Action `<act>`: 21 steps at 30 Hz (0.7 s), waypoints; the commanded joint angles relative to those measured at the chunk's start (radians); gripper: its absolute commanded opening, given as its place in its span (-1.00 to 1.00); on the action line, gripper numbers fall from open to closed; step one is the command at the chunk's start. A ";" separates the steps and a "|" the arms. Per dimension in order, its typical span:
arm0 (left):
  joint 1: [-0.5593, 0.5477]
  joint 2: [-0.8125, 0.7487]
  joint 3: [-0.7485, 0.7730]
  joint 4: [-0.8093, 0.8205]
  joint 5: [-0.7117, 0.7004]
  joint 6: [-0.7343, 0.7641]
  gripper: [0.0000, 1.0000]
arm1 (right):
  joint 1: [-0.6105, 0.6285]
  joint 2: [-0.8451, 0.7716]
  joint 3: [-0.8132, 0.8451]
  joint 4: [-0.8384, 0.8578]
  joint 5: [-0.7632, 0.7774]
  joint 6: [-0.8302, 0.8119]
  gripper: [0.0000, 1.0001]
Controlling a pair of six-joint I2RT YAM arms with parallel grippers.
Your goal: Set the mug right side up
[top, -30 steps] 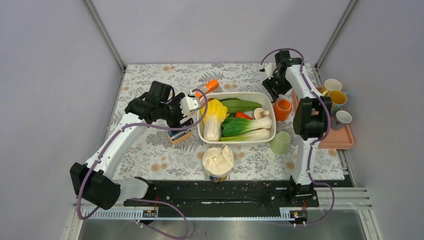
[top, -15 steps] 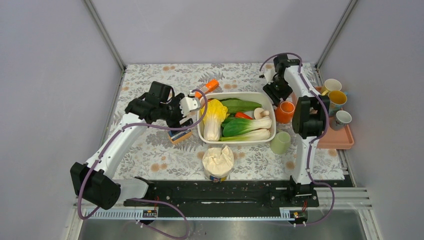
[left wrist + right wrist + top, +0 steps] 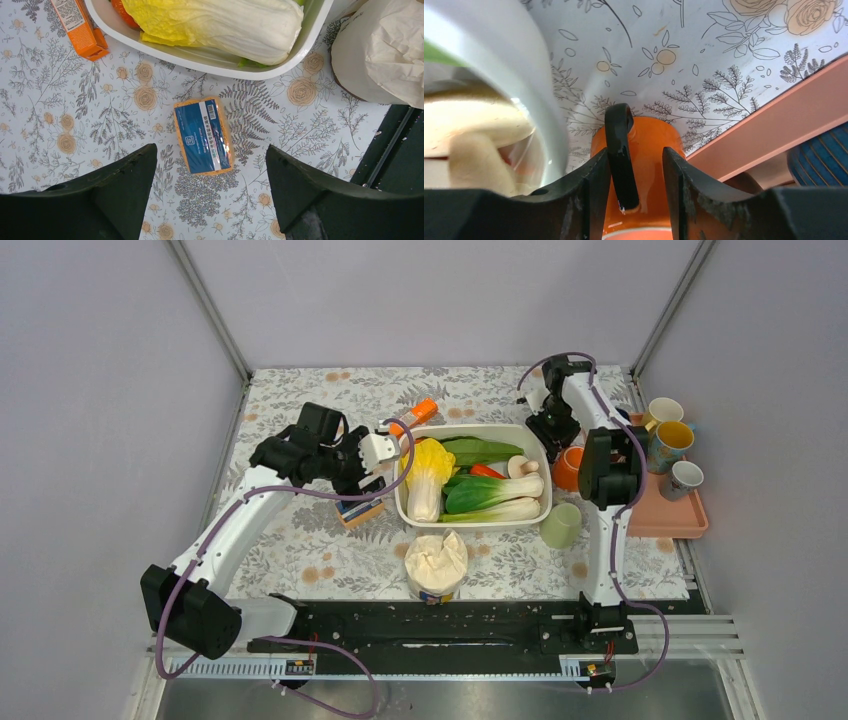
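Observation:
The orange mug (image 3: 568,469) with a black handle (image 3: 620,150) stands on the flowered cloth between the white basin (image 3: 473,430) and the pink tray (image 3: 672,518). The right arm hides much of it from above, so I cannot tell which end is up. My right gripper (image 3: 560,445) is down over the mug. In the right wrist view its fingers (image 3: 635,153) straddle the handle: the left finger lies against it and the right finger stands apart from it. My left gripper (image 3: 372,466) hangs open and empty above a blue and orange packet (image 3: 202,136).
The basin holds cabbage, bok choy and mushrooms. A pale green cup (image 3: 561,525) stands near the mug. Three cups (image 3: 672,440) stand on the tray. A paper-covered bowl (image 3: 437,562) sits at the front. An orange box (image 3: 422,410) lies behind the basin.
My right gripper has come forward and down from behind the mug onto its handle, and the mug has shifted slightly toward the front. The left arm has not moved.

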 commanded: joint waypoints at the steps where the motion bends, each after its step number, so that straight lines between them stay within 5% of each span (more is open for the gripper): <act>1: 0.007 -0.013 -0.001 0.023 0.021 0.007 0.66 | 0.002 0.046 0.027 -0.035 -0.009 0.009 -0.01; 6: 0.008 -0.011 0.001 0.020 0.019 0.009 0.66 | 0.002 0.060 0.014 -0.041 0.006 0.000 -0.06; 14: 0.009 -0.010 0.003 0.020 0.019 0.007 0.66 | 0.003 0.013 0.052 -0.013 -0.074 0.018 -1.00; 21: 0.013 -0.013 0.009 0.020 0.033 -0.014 0.66 | -0.005 -0.185 0.000 0.127 0.084 0.109 -1.00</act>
